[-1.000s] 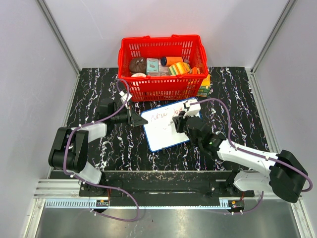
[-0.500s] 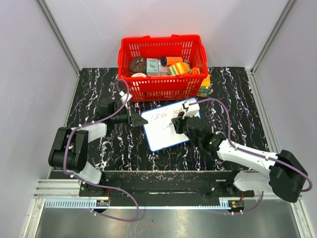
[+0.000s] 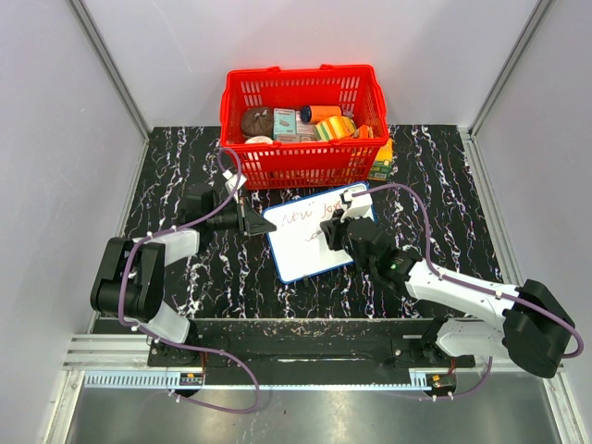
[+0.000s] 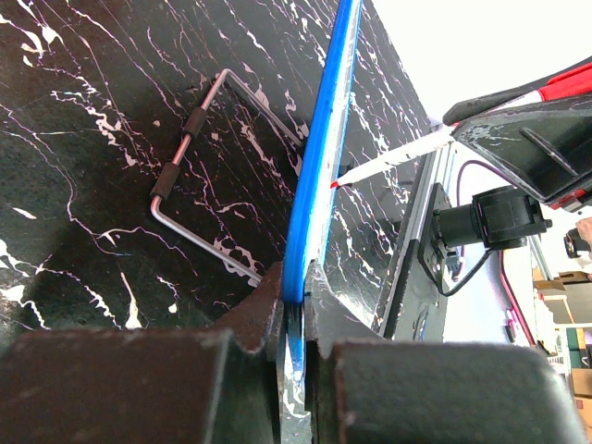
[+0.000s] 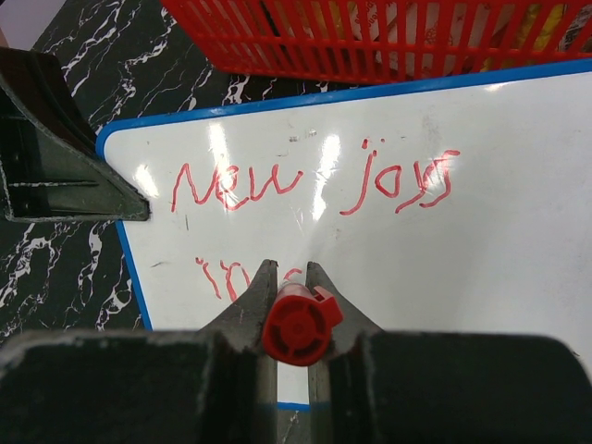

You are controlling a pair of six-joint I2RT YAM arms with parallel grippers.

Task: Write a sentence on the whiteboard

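Note:
The whiteboard stands at a slant on the black marbled table in front of the red basket; it also shows in the right wrist view and edge-on in the left wrist view. The sentence is red scrawl: one upper line and the start of a second line. My left gripper is shut on the board's blue left rim. My right gripper is shut on a red marker, whose tip touches the board.
The red basket with several items stands just behind the board. A small box sits at its right. A wire stand props up the board from behind. Metal frame posts and grey walls bound the table.
My right gripper with the marker has barely moved. The left gripper and the board have not moved.

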